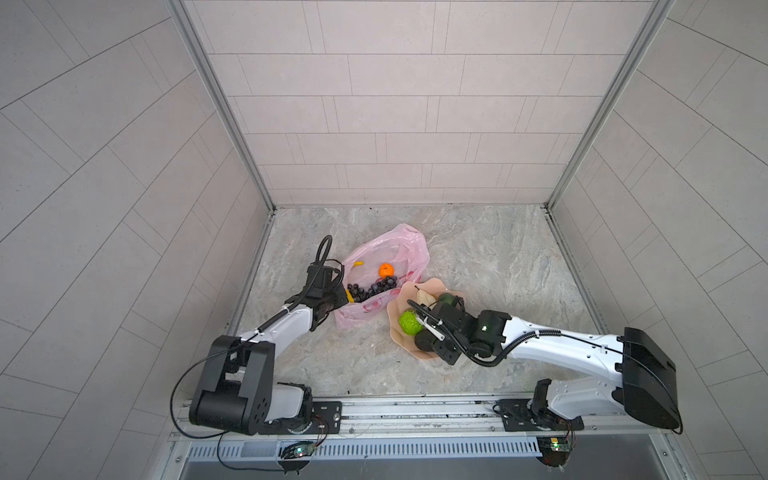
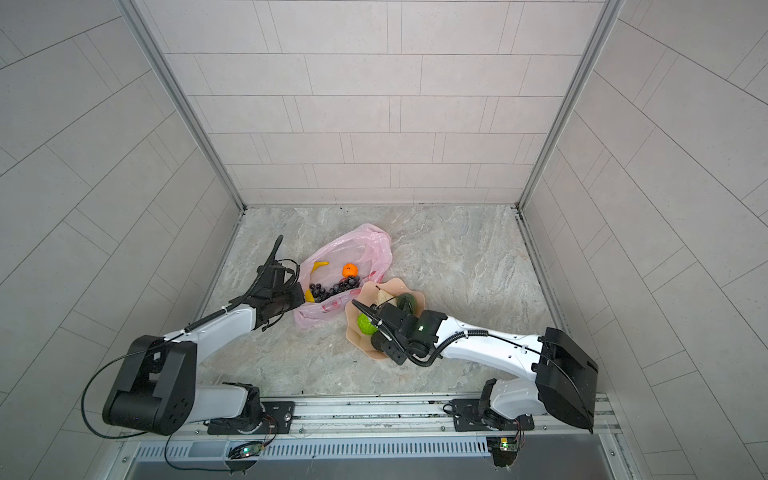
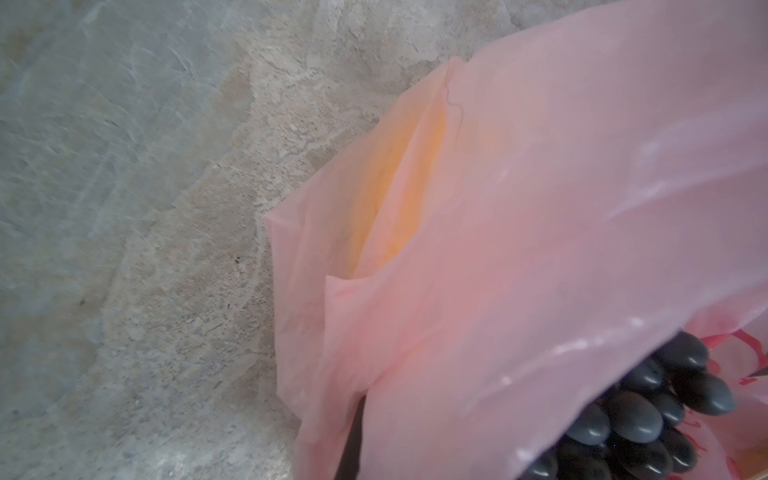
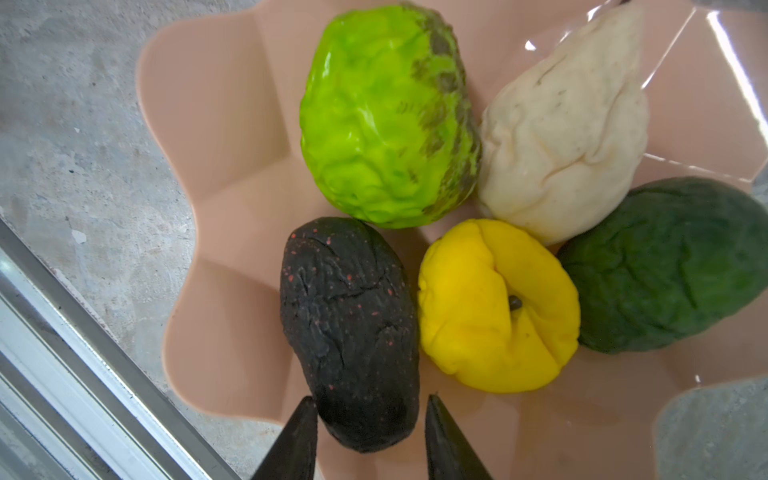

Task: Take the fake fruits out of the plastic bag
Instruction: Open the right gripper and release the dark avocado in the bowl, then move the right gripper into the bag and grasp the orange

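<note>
We're pinching plastic bag (image 1: 399, 245) rim with left gripper (image 1: 340, 293). Right gripper (image 4: 368, 405) straddling avocado (image 4: 349, 316) in bowl (image 4: 224, 137), jaws parted. Grape bunch (image 1: 374, 286) lying in bag just off left gripper, long axis running left to right, slanting to the back.
</note>
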### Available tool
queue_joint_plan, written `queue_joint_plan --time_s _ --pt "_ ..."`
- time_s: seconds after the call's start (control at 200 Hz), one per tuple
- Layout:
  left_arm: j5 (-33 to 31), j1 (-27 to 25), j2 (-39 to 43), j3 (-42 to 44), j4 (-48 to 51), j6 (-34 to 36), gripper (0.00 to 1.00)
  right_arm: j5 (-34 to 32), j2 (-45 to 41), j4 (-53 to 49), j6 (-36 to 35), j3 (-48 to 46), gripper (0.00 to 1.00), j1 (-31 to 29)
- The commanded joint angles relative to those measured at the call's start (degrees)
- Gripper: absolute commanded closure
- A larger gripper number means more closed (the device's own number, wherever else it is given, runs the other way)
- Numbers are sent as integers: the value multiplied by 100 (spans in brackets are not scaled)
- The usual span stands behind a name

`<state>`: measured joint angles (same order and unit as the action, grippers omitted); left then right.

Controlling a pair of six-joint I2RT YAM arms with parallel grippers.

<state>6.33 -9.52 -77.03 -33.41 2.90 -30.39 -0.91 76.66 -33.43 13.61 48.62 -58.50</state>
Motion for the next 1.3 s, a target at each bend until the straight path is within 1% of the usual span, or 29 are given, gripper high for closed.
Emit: queue_joint_plan --time_s 0.0,0.09,0.24,0.485,0.721,0.871,0.976,1.041,1.116,1.221,1.291 --pt "-19 -24 64 8 24 42 97 -85 89 98 44 85 60 -21" --pt "-26 -24 63 -3 22 42 97 -185 177 161 39 99 60 -26" --pt "-23 -29 75 0 23 47 97 -217 390 153 -6 197 64 -22" --pt "-1 -30 78 -7 19 46 97 -201 353 101 -42 274 64 -21" --pt "85 -24 93 -2 -17 74 97 -215 -140 -311 -124 489 54 -21" --pt "105 -50 232 34 -62 97 97 -715 -592 -411 -78 669 47 26" --pt "66 -116 373 68 -80 137 97 -879 -637 -110 -4 820 43 112" --pt "40 -162 421 73 -90 162 97 -881 -484 147 53 1013 42 184" --pt "35 -221 444 80 -105 182 97 -846 -119 293 67 1413 43 250" --pt "44 -258 460 77 -122 197 97 -818 678 323 101 2153 44 392" --pt "61 -270 474 79 -123 198 97 -838 1292 134 229 2777 47 529"
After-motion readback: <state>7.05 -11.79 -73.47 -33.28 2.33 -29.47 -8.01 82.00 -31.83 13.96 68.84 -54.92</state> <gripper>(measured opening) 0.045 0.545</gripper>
